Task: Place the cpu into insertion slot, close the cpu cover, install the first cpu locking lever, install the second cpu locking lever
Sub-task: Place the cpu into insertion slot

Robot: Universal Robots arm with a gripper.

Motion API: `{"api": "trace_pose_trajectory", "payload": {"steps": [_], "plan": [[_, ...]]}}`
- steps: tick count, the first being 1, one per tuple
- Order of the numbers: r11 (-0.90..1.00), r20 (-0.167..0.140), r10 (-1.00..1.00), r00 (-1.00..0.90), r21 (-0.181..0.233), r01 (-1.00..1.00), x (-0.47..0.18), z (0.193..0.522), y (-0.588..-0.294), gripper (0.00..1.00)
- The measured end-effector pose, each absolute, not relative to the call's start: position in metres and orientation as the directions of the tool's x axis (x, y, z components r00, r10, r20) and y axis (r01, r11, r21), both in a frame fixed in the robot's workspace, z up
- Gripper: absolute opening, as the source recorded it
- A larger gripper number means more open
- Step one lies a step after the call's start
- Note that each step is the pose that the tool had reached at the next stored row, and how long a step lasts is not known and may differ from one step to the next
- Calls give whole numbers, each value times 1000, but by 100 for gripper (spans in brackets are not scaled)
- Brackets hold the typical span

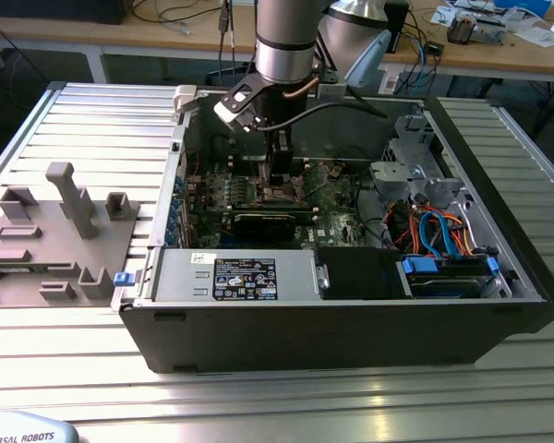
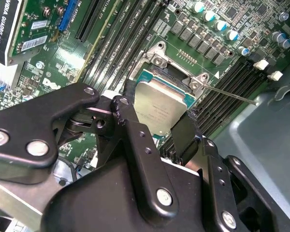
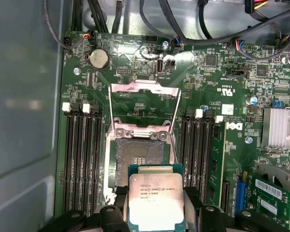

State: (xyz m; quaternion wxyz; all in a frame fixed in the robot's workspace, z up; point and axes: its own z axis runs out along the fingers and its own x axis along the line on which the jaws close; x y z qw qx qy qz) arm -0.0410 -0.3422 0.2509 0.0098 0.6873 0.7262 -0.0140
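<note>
In the exterior view my gripper (image 1: pixel 279 173) reaches down into the open computer case (image 1: pixel 499 305), above the motherboard. It is shut on the cpu (image 3: pixel 154 200), a square chip with a silver-grey top held by two opposite edges between black fingers (image 3: pixel 117 209). In the second wrist view the cpu (image 2: pixel 159 108) hovers over part of the insertion slot (image 2: pixel 157 77). The first wrist view shows the open insertion slot (image 3: pixel 137 154) with its contact field bare, next to the held chip. The cpu cover (image 3: pixel 144 104) stands flipped open beyond the slot. Thin wire locking levers (image 3: pixel 109 113) run along its sides, unlatched.
Black memory slots (image 3: pixel 82 159) flank the socket on both sides. A graphics card (image 1: pixel 263 224) and a finned heatsink (image 3: pixel 282 126) lie close by. Cables (image 1: pixel 434 226) bunch at the exterior view's right. A grey parts fixture (image 1: pixel 55 231) sits outside the case at its left.
</note>
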Motion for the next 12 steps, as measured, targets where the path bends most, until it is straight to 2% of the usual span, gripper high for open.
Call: {"api": "trace_pose_trajectory", "payload": {"steps": [12], "plan": [[55,-33,998,-55,-7,998,-39,247,-342,54]]}}
